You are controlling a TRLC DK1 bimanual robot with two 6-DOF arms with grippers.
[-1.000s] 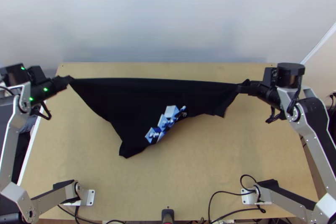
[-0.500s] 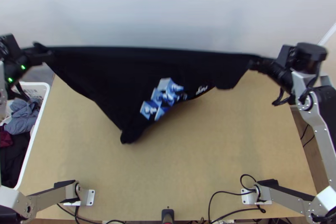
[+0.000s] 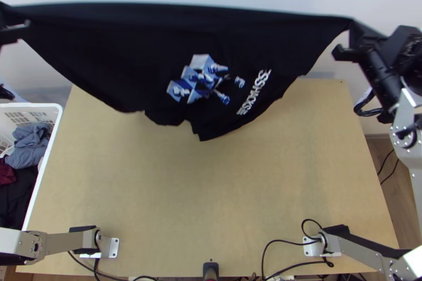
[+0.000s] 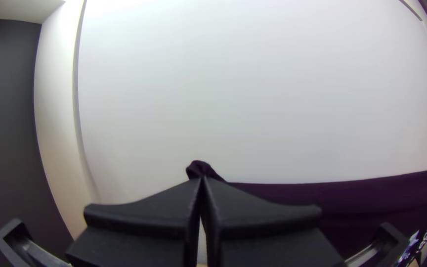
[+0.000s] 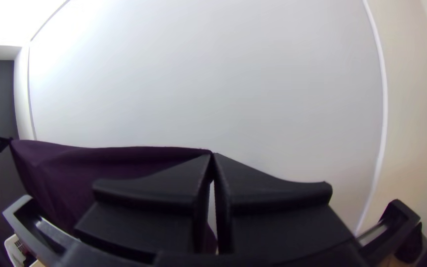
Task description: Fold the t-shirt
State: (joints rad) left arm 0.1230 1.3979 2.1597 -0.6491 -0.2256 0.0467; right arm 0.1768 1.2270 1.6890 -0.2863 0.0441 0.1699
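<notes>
In the top view, the t-shirt (image 3: 132,44) has gone up and towards the far side since one second ago. Its stretched upper edge now appears well beyond the far edge of the table (image 3: 211,202), and the lower border hangs above the far half. The low corner that was drooping on the left has opened, and more of the print (image 3: 198,80) can be seen, with the white letters.

In the left wrist view, the left gripper (image 4: 202,179) has its fingertips pressed together upon a small bunch of the cloth, and from there the edge runs taut.

In the right wrist view, the right gripper (image 5: 212,154) is likewise closed, pinching the other end of this edge.

I judge that the lifting helps to shake out the wrinkles; folding is not begun. Next, it should be lowered flat, without either pinch slipping.
</notes>
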